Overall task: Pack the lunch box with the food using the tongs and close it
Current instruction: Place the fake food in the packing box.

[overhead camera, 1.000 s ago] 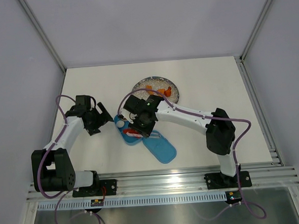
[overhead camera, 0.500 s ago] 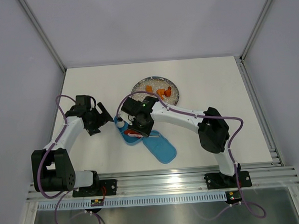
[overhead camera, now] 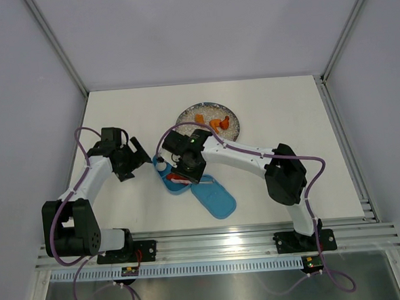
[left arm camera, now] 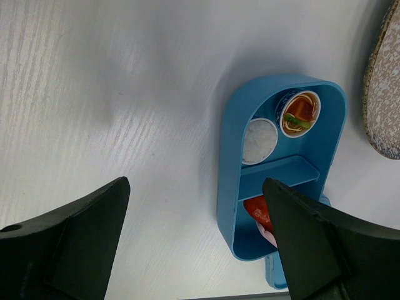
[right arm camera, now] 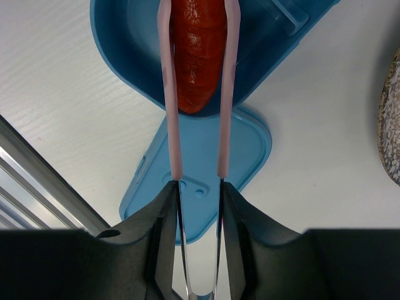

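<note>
Nearest, the lid (right arm camera: 244, 144) is lying on the surface (overhead camera: 286, 117), overlapped by the lunch box (right arm camera: 125, 50). Beyond it, the tongs (right arm camera: 169, 94) are being squeezed by the right fingers (right arm camera: 159, 219) around the red sausage (right arm camera: 199, 56) inside the lid-side compartment, so placing seems in hand and a gentle release is called for. The left fingers (left arm camera: 69, 237) are being held apart, empty, beside the lunch box, and open surface is being left toward the plate (overhead camera: 208, 110) of orange chunks (overhead camera: 218, 124).

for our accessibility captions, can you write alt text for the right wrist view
Pale pink tongs, squeezed between the right arm's dark fingers, hold a red sausage over the open blue lunch box. The flat blue lid lies beside it on the white table.
</note>
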`<state>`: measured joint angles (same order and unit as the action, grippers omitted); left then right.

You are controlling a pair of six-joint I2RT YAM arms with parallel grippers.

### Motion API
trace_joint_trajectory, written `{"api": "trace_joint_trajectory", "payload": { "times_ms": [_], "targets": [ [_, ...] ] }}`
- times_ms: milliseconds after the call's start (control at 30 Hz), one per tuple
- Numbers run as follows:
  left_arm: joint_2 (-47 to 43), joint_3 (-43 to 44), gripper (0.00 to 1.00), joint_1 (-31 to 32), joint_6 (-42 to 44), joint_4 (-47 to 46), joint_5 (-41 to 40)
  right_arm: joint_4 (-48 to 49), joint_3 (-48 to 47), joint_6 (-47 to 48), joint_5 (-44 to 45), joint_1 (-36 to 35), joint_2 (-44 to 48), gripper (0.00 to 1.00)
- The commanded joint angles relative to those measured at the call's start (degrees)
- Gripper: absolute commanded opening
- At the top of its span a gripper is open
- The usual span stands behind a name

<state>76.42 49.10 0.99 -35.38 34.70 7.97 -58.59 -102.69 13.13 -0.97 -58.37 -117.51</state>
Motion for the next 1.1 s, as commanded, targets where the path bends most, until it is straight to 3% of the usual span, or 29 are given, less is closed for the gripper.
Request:
{"api": "trace_joint_trajectory", "payload": {
  "times_ms": [0,433,633,933,1067],
  "targets": [
    [-1.8,1.1,0.92,-0.4,0.7,-0.2,-0.1,0.1,-1.0,0.1,0.6,-0.5,1.5,0.38],
    [-1.6,0.5,0.92,-0.4,0.7,-0.4,-0.2,-0.5,-2.2,-0.6,0.6,-0.4,1.0,0.44],
    [-1.6,0.6,0.92,-0.4,0.8,-0.4,-0.3,1.1,-1.8,-1.3,0.4,-0.4,2.8,0.31],
    [-2.2,0.7,0.92,-0.4,0.4,-0.4,-0.7,4.5,-1.9,-4.9,0.3,0.4,10.5,0.28],
    [-2.3,1.3,0.92,-0.4,0.3,-0.2,-0.8,8.1,2.1,-11.2,0.6,6.1,15.4,0.24]
  ]
}}
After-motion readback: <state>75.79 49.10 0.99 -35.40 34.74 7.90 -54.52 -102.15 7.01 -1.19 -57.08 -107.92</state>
